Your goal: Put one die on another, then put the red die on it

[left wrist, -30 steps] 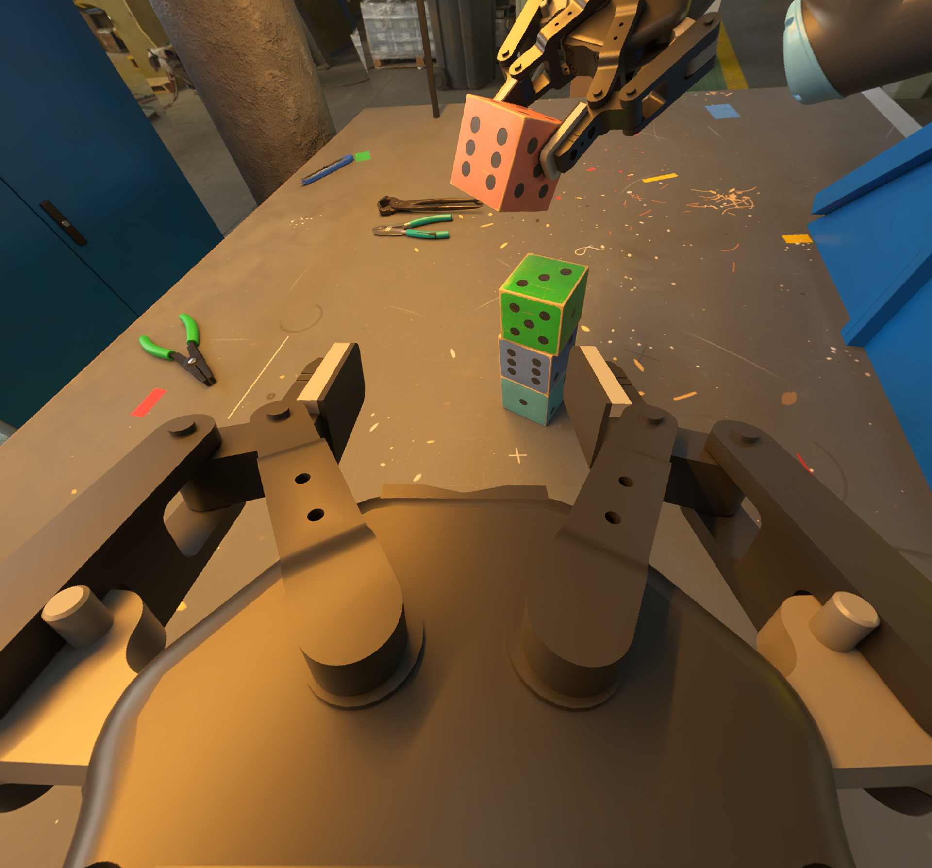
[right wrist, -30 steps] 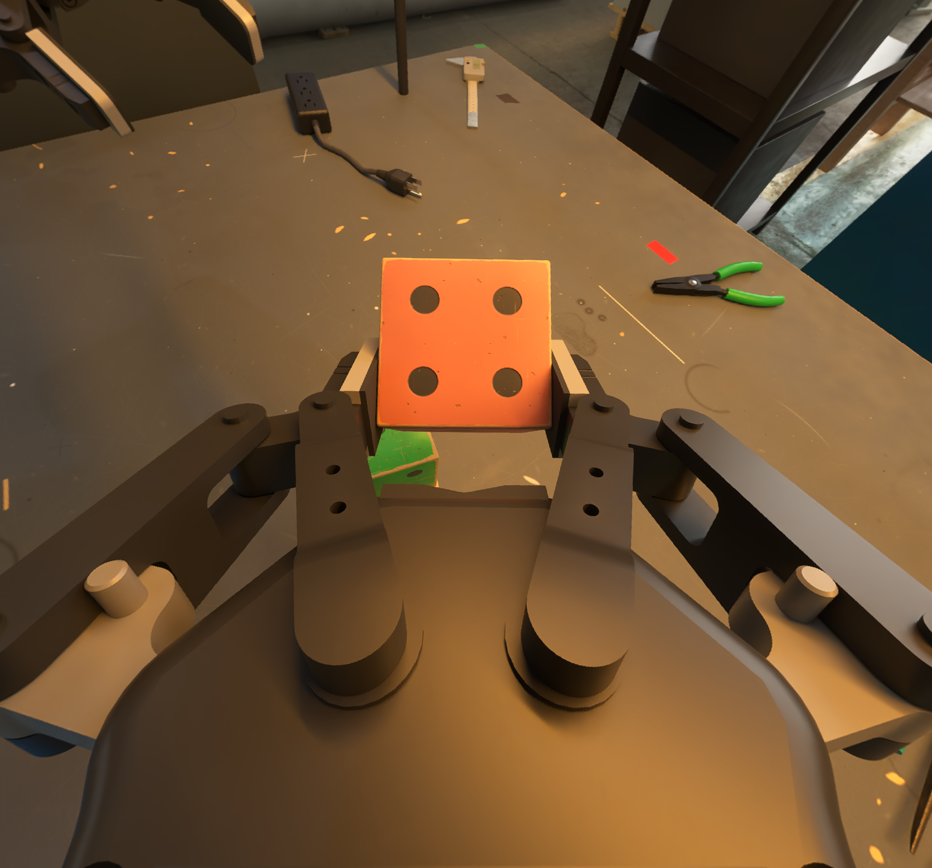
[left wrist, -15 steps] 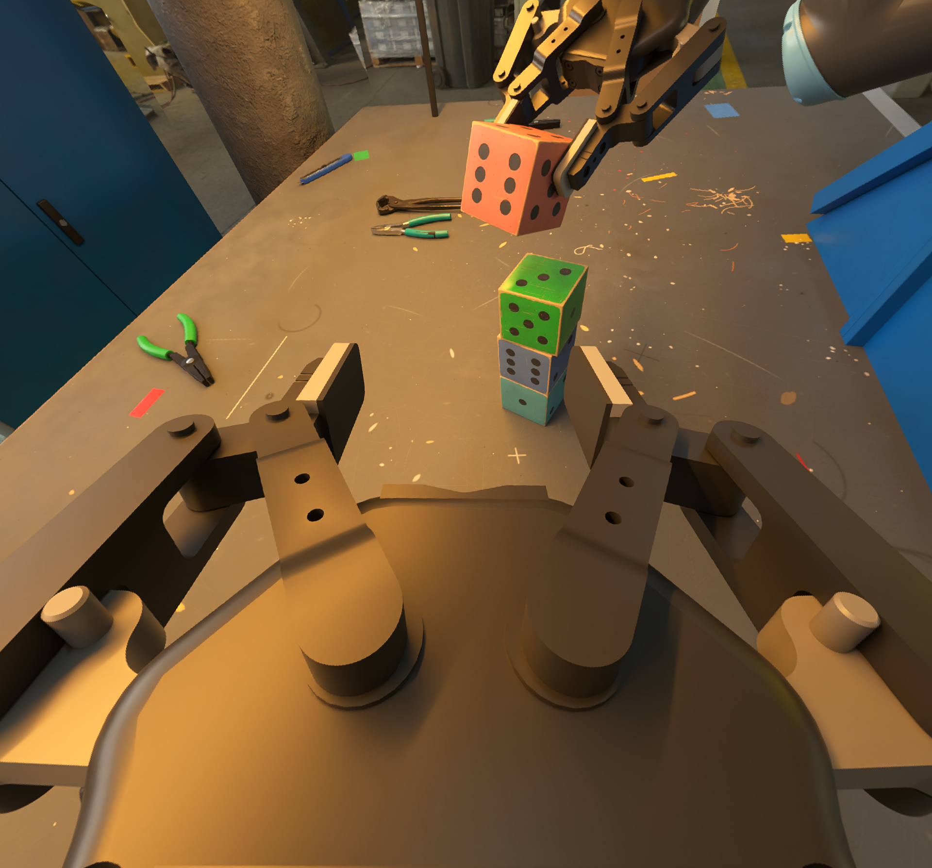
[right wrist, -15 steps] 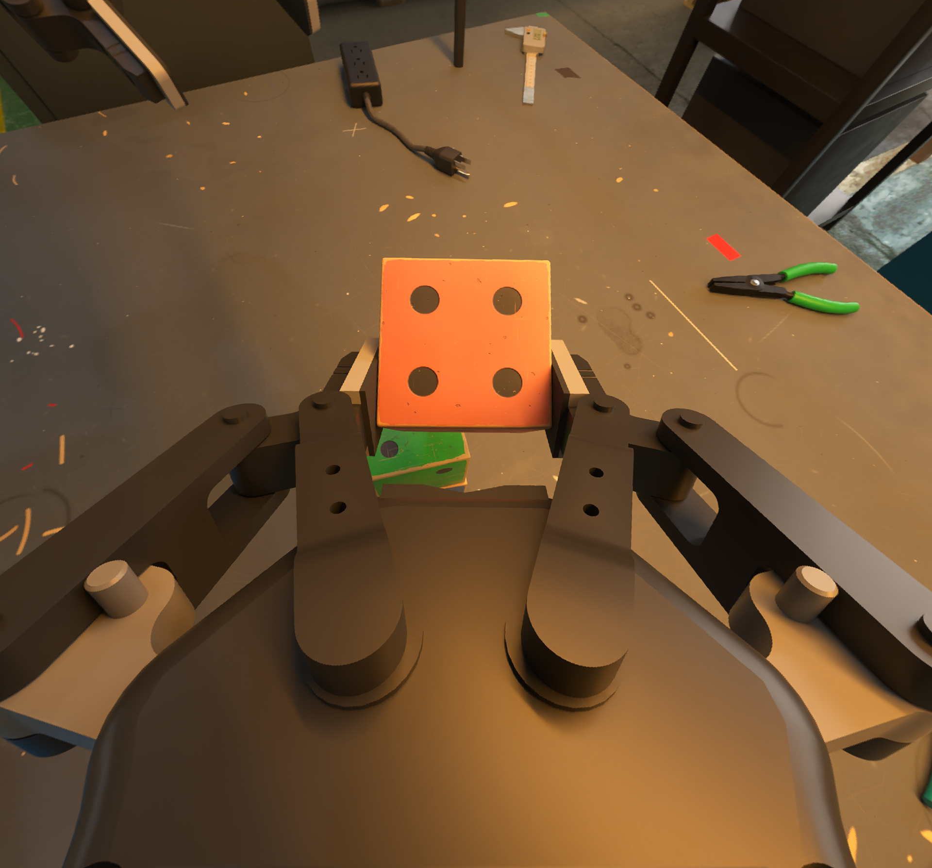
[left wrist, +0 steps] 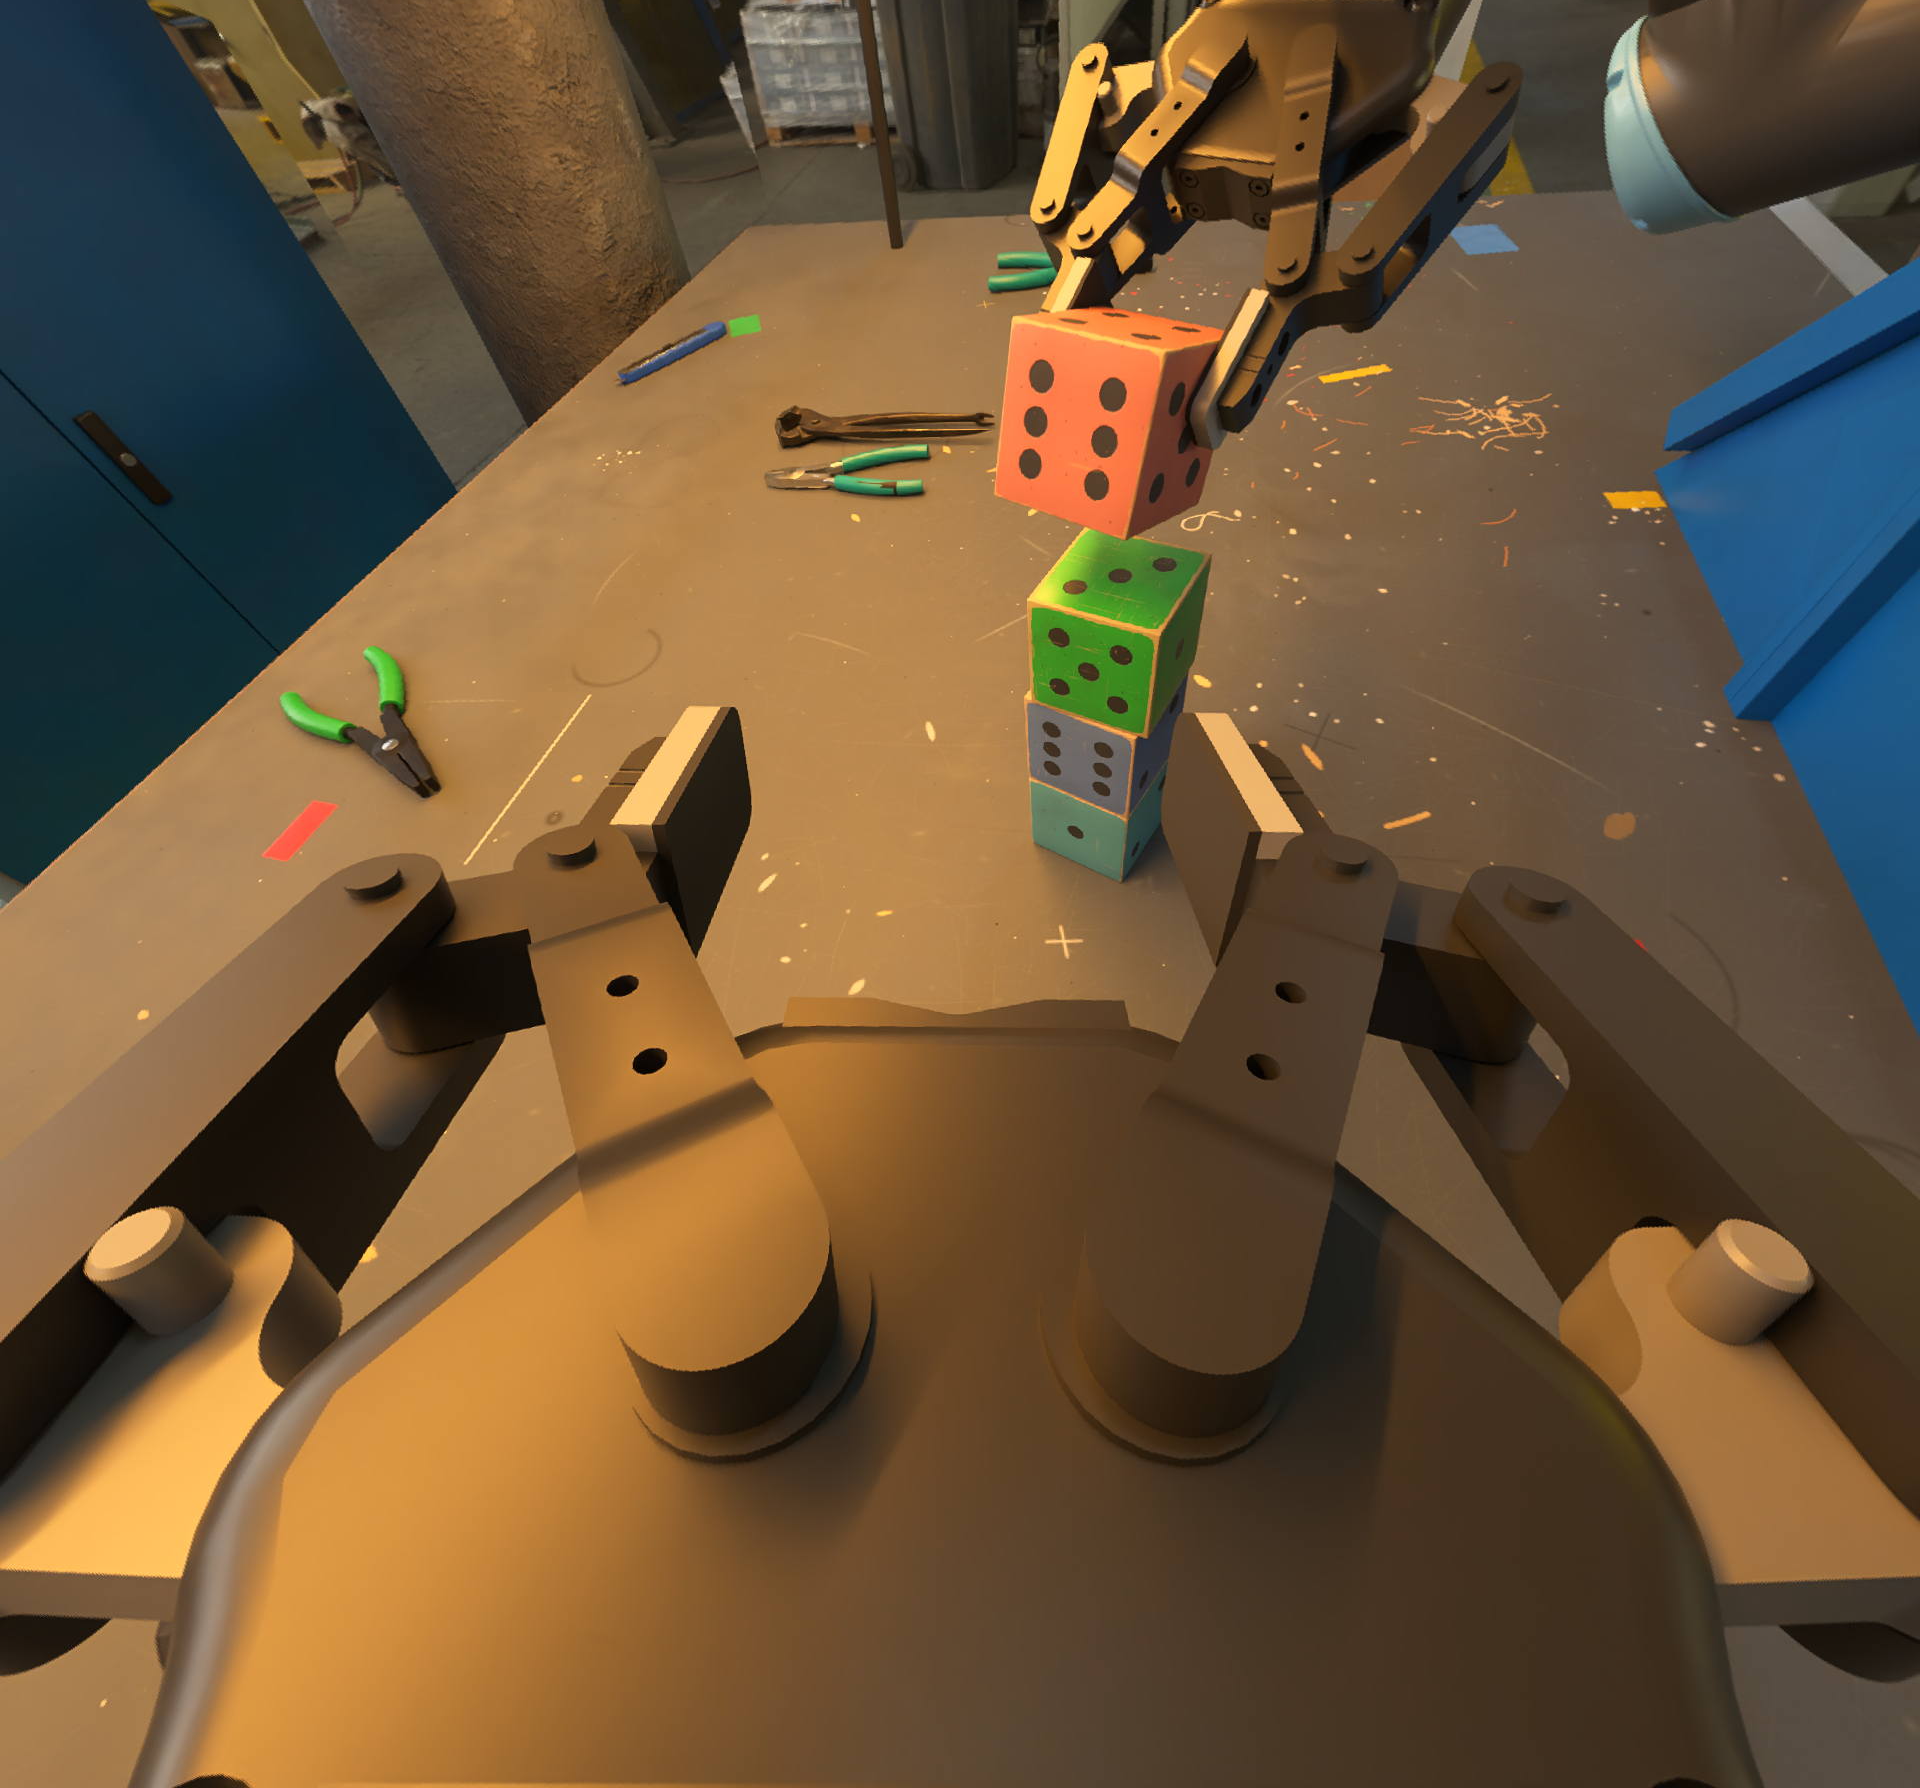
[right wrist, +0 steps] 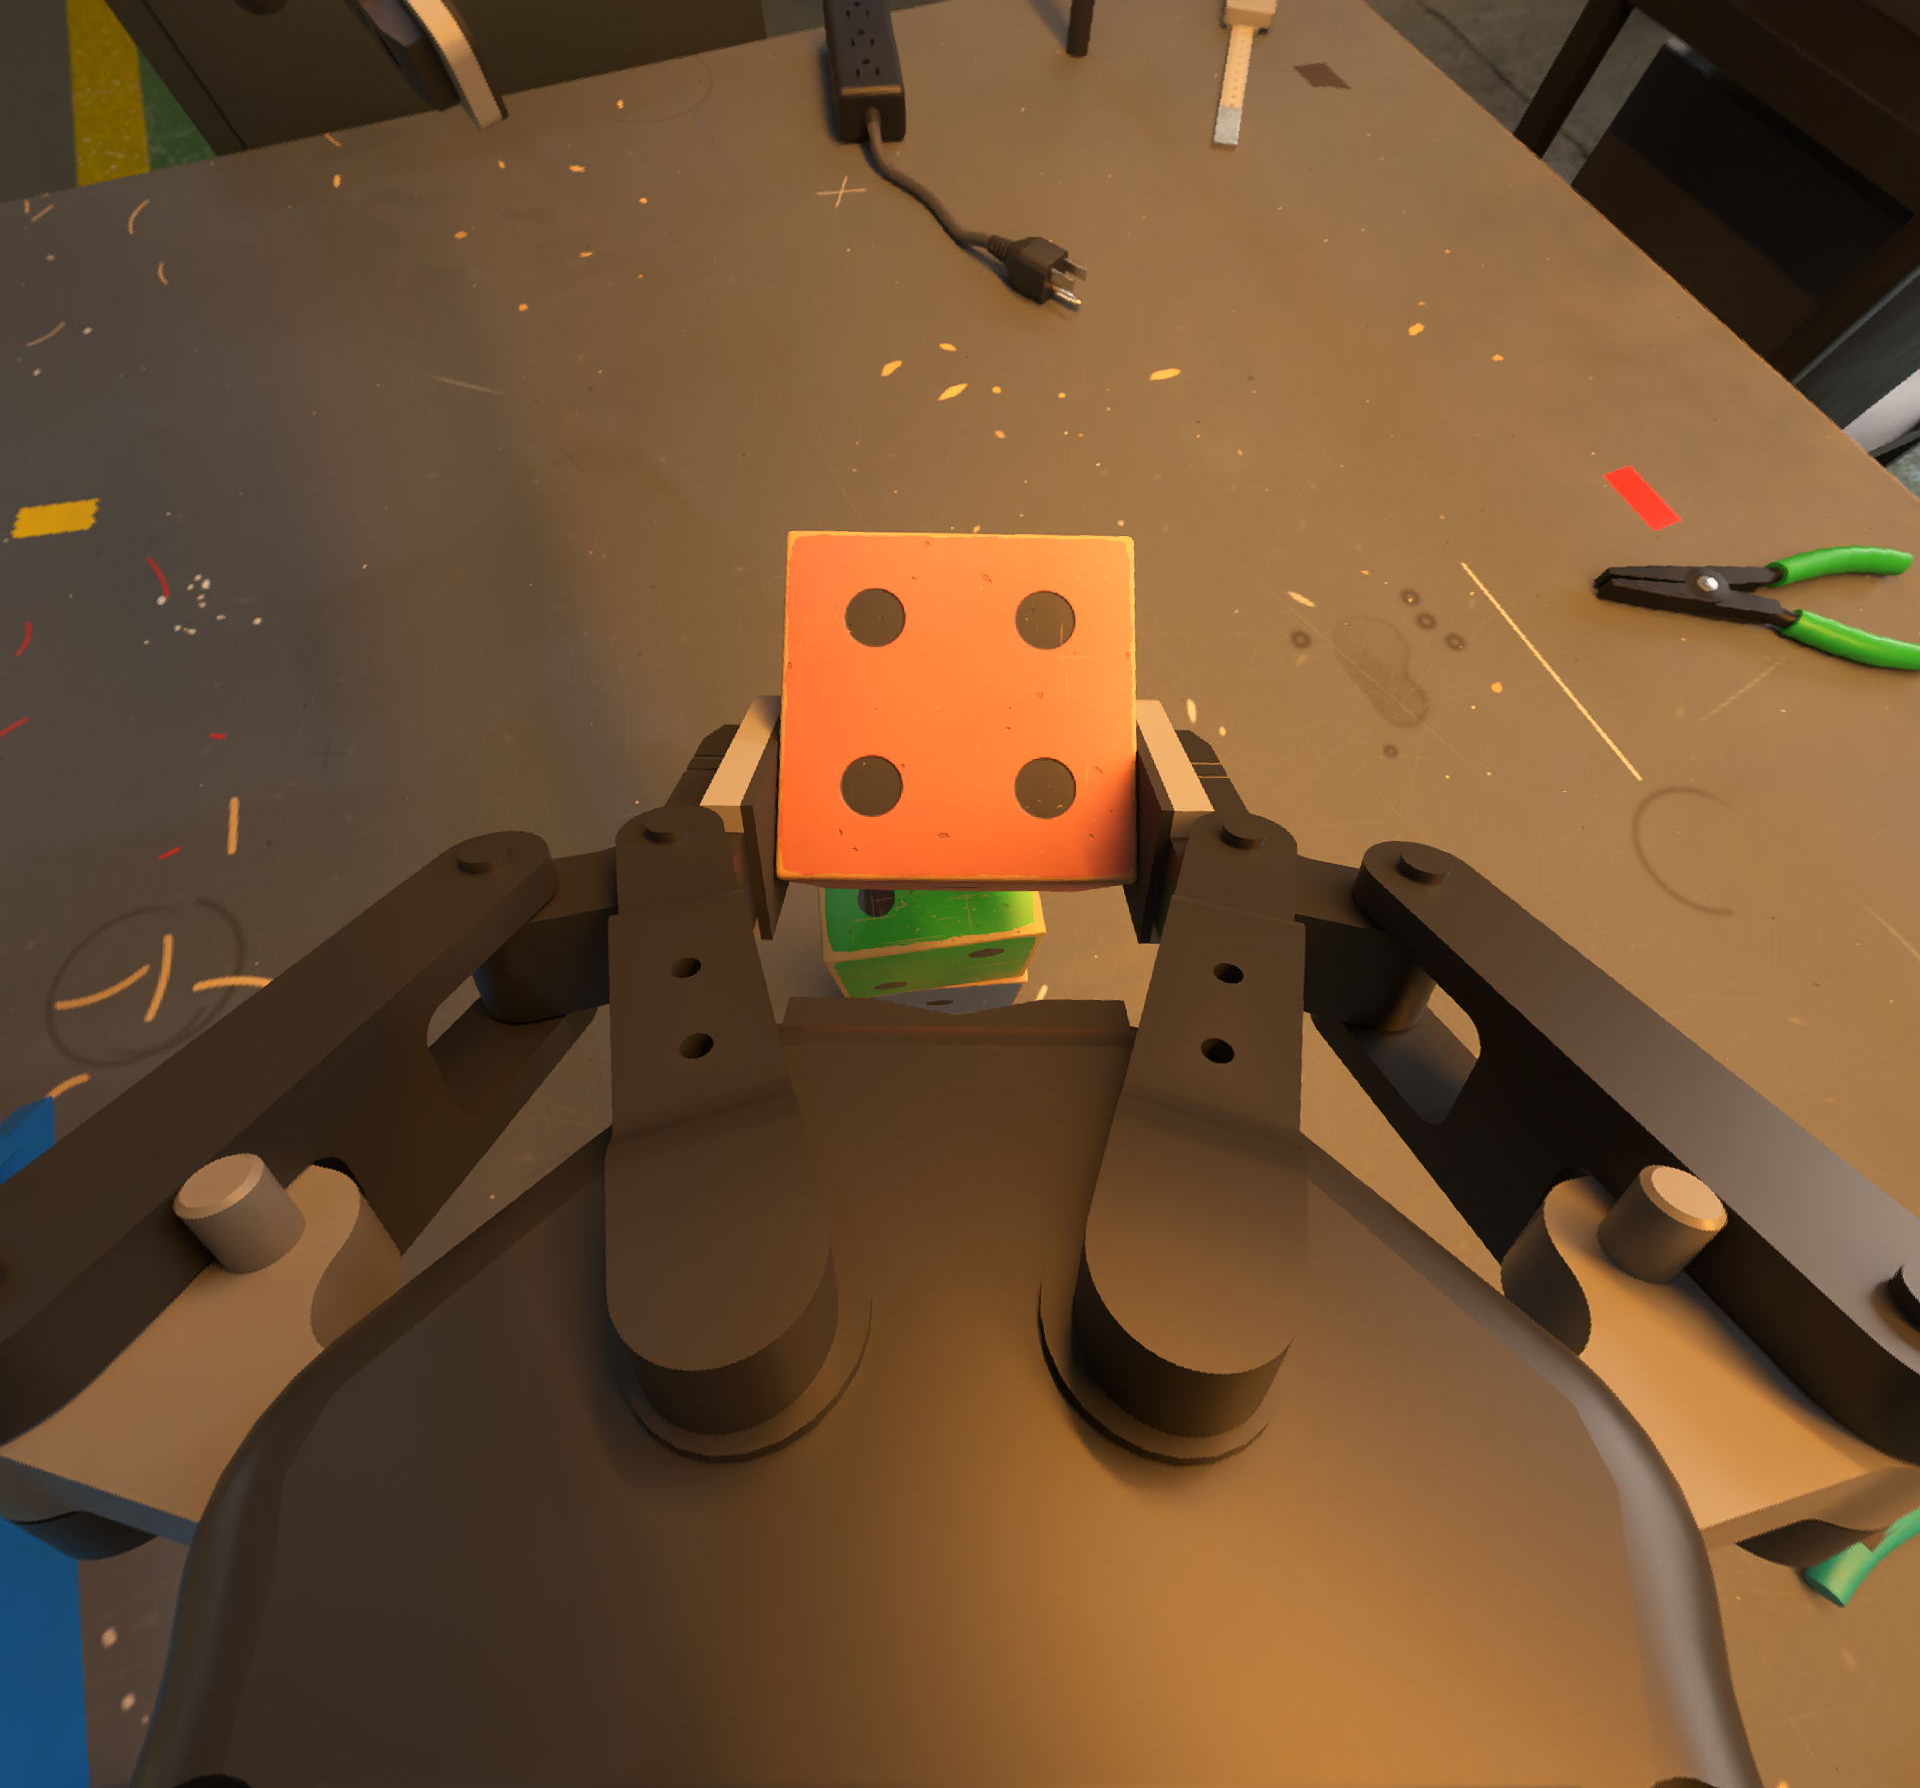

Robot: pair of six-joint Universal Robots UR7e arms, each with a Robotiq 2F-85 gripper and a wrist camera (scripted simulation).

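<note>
A stack of three dice stands on the table: a teal die (left wrist: 1086,832) at the bottom, a grey die (left wrist: 1089,756) on it, a green die (left wrist: 1112,642) on top. My right gripper (right wrist: 956,762) is shut on the red die (right wrist: 956,704) and holds it just above the green die (right wrist: 930,938), a little toward the far left of it with a small gap. In the left wrist view the red die (left wrist: 1101,419) hangs under the right gripper (left wrist: 1153,336). My left gripper (left wrist: 961,782) is open and empty, low in front of the stack.
Green-handled pliers (left wrist: 358,715) lie at the left, more pliers (left wrist: 847,471) and black pincers (left wrist: 878,424) farther back, with a blue pen (left wrist: 670,351). A blue panel (left wrist: 1808,533) borders the right. A power strip (right wrist: 862,60), its plug (right wrist: 1039,268) and a caliper (right wrist: 1236,50) lie beyond.
My right gripper has carried the red die rightward and down until it hangs nearly over the green die. The stack and my left gripper have not moved.
</note>
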